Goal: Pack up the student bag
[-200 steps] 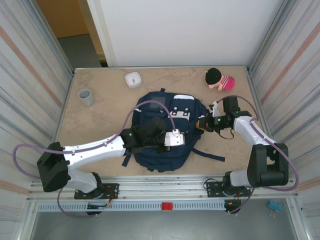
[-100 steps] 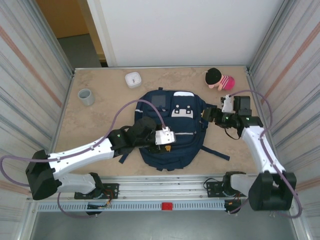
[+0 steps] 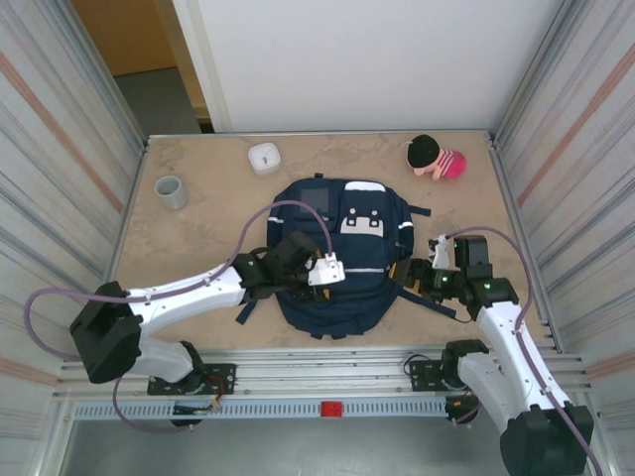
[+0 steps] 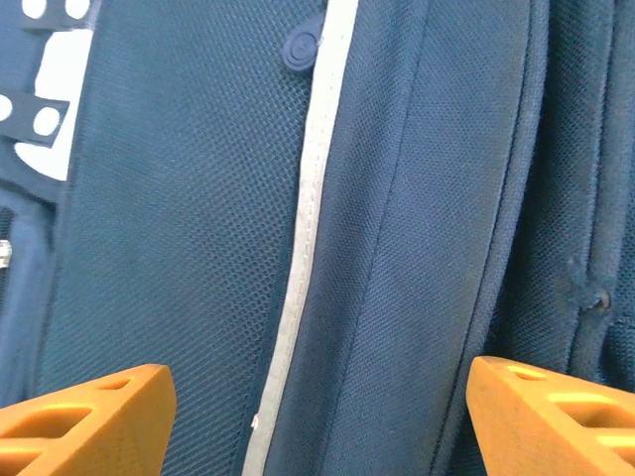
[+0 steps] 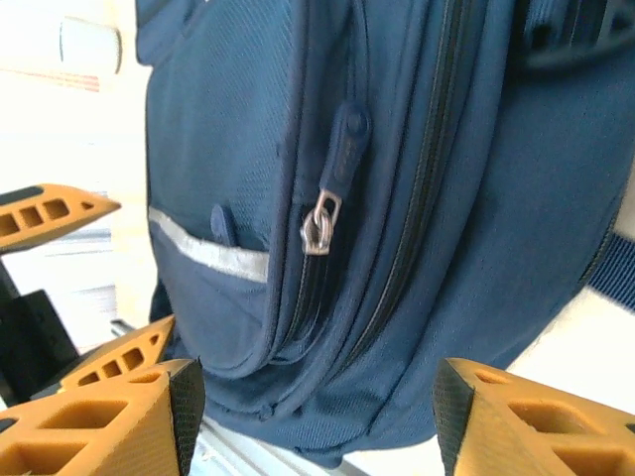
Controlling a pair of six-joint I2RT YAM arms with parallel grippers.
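Note:
The student bag (image 3: 347, 260), navy blue with thin white stripes and a white buckle patch, lies flat in the middle of the table. My left gripper (image 3: 330, 276) hovers over its front, open. Between the orange fingers (image 4: 84, 416) there is only mesh fabric and a pale stripe (image 4: 308, 218). My right gripper (image 3: 409, 275) sits at the bag's right side, also open and holding nothing. In the right wrist view the bag's (image 5: 397, 198) side zippers and a metal zipper pull (image 5: 319, 226) lie just beyond the right gripper (image 5: 316, 421).
A grey cup (image 3: 171, 191) stands at the far left and a small white container (image 3: 264, 157) at the back. A pink doll with black hair (image 3: 435, 157) lies back right. A dark strap (image 3: 429, 303) trails from the bag towards the right arm. Metal walls close both sides.
Both grippers have gone from shut to open. The bag has settled flat. The right arm has drawn back towards the near edge, and the left gripper has shifted slightly left over the bag.

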